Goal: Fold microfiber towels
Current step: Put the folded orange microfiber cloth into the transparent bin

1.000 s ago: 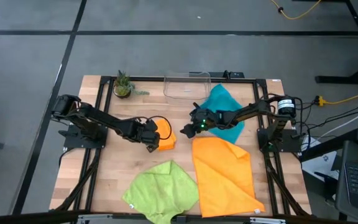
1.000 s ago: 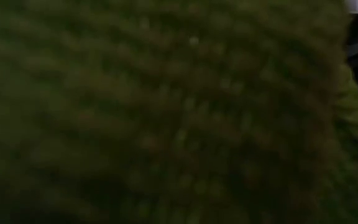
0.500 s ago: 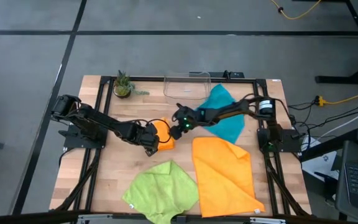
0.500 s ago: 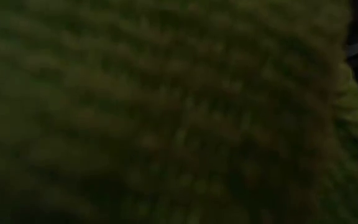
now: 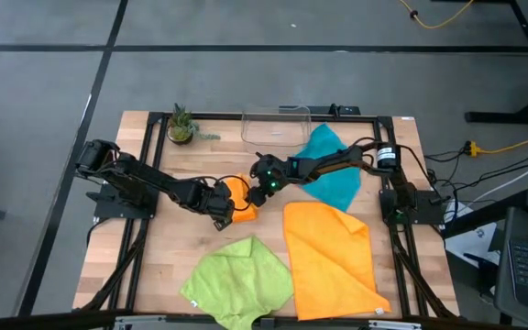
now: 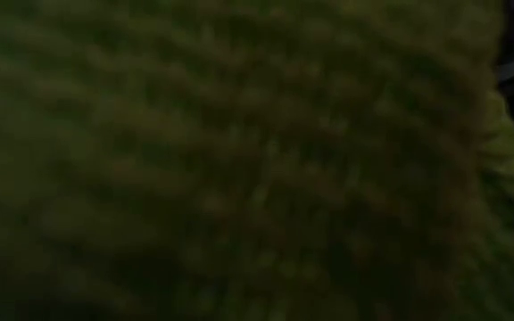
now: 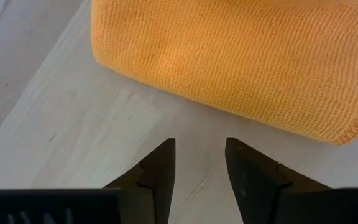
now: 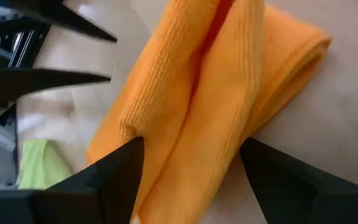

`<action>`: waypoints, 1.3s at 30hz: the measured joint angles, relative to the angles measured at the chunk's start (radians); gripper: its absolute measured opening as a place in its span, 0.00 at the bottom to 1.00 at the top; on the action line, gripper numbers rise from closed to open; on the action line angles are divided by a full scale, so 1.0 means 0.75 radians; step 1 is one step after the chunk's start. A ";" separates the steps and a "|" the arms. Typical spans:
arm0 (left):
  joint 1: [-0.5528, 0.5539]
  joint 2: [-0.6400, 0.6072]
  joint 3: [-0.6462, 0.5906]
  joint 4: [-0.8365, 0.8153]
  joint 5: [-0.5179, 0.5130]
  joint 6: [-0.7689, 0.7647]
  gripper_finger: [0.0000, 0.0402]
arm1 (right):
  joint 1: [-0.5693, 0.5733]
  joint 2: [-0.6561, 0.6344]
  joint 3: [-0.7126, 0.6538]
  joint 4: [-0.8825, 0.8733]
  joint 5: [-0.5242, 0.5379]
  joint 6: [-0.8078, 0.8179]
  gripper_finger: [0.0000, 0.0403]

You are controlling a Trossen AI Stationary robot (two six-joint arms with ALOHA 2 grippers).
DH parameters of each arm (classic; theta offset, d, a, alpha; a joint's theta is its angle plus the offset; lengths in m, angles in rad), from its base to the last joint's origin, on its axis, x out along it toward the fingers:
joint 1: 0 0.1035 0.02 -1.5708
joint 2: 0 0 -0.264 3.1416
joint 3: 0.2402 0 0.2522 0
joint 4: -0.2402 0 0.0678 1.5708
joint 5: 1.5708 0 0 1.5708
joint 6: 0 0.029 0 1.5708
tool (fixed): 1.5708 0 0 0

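Orange folded towel (image 5: 240, 196) lies between our pincers: right pincer (image 8: 191, 163) spread wide astride it, left pincer (image 7: 197, 163) apart, empty; we should clamp all layers squarely.

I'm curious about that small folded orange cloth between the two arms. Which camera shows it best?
The right wrist view: the folded orange towel fills it, layers visible. The left wrist view shows one edge. The high view shows it small, partly covered by grippers. The low view misses it.
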 joint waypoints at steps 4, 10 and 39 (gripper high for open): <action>0.000 0.000 -0.001 0.000 -0.001 -0.004 0.34 | -0.007 -0.032 -0.003 -0.020 0.002 0.008 0.68; 0.000 0.000 -0.001 0.003 -0.002 -0.005 0.34 | -0.007 -0.077 -0.004 -0.021 0.003 -0.001 0.68; 0.000 0.000 -0.001 0.018 -0.008 -0.005 0.34 | 0.050 -0.080 0.000 0.011 0.288 -0.008 0.68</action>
